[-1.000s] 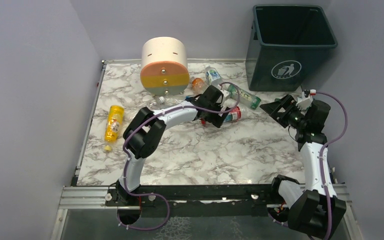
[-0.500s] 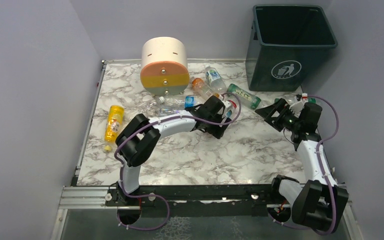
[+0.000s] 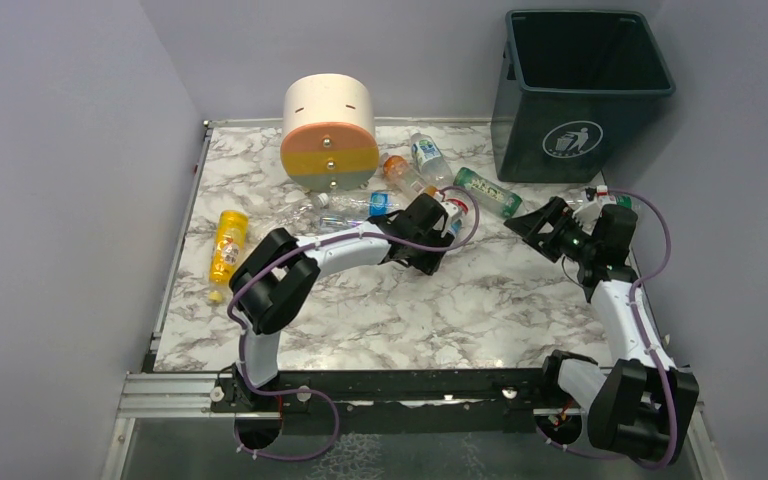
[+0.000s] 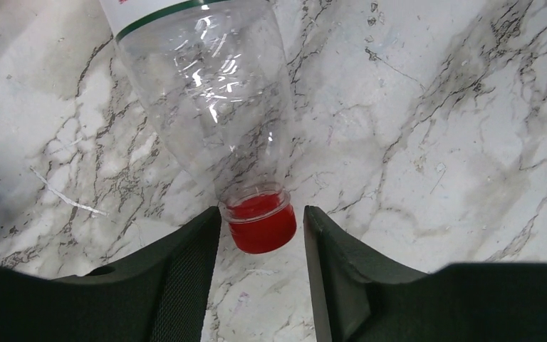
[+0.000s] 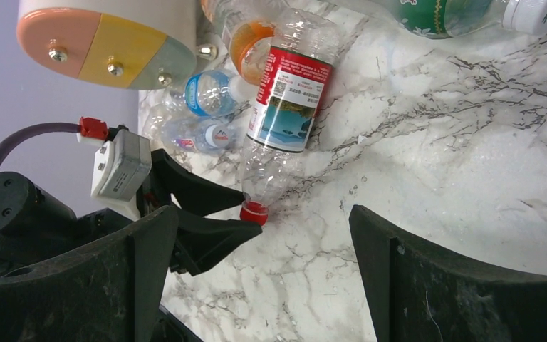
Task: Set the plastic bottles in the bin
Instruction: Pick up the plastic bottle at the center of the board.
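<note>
A clear plastic bottle (image 4: 206, 92) with a red label (image 5: 290, 100) and a red cap (image 4: 262, 228) lies on the marble table. My left gripper (image 4: 262, 212) is partly open around its cap end; it also shows from above (image 3: 444, 238). To the right of that bottle my right gripper (image 3: 525, 222) hovers open and empty, its fingers (image 5: 149, 242) wide apart. Several more bottles lie behind: a green one (image 3: 487, 192), an orange one (image 3: 400, 172) and a blue-labelled one (image 3: 426, 153). The dark teal bin (image 3: 588, 140) stands at the back right.
A cream cylindrical drawer unit (image 3: 329, 132) stands at the back centre. A yellow bottle (image 3: 227, 245) lies near the left edge, and clear bottles (image 3: 345, 207) lie just in front of the drawer unit. Walls close in the left, back and right sides.
My left gripper has come down to the red-capped bottle and its jaws have narrowed from wide open around the cap. The right gripper has shifted slightly left and to the front, still open.
</note>
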`<state>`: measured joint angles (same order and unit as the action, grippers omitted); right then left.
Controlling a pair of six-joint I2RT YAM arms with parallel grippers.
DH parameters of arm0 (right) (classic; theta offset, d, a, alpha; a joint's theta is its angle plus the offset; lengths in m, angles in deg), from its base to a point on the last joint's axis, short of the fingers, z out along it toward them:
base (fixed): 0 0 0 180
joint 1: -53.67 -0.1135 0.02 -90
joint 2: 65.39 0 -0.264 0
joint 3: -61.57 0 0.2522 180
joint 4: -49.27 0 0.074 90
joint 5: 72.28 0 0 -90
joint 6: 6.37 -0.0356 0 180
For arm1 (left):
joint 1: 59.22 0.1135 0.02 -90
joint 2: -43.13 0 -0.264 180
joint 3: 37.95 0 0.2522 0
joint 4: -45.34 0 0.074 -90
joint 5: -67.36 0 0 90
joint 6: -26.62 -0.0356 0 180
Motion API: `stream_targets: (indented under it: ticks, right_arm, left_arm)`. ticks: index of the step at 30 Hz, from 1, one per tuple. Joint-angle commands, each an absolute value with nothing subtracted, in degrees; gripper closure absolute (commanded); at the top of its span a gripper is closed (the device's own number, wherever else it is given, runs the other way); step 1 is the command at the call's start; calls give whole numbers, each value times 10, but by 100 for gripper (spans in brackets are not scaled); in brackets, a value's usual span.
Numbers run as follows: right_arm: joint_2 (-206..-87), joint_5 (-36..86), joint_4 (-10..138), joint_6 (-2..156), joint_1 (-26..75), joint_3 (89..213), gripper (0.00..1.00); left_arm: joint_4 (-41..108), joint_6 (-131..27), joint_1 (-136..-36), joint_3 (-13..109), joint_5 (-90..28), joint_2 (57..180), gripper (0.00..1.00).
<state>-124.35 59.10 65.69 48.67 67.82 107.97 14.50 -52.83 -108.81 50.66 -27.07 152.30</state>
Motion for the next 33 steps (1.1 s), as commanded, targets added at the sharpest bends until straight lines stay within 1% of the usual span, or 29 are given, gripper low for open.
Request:
stream_targets:
  ticks: [1,7,11,22,33]
  right_arm:
    - [-1245,578,639,486,672,1073,7]
    - [-1249,576,636,486,669,1071,7]
    - [-1254,577,630,485,668,1068,7]
    - [-1269,573,613,482,655,1059,7]
    - [-1302,535,598,466,584,1061,7]
  left_arm:
    - [157,-523,-1089,518,-261,1539,52]
    - [157,-522,-1088,517,-262,1545,67]
    - [158,-517,-1088,506,-266,1538,71]
    - [163,-488,-1126,430,-267,1446,71]
    - [169,-471,-1150,398,-254,1348,71]
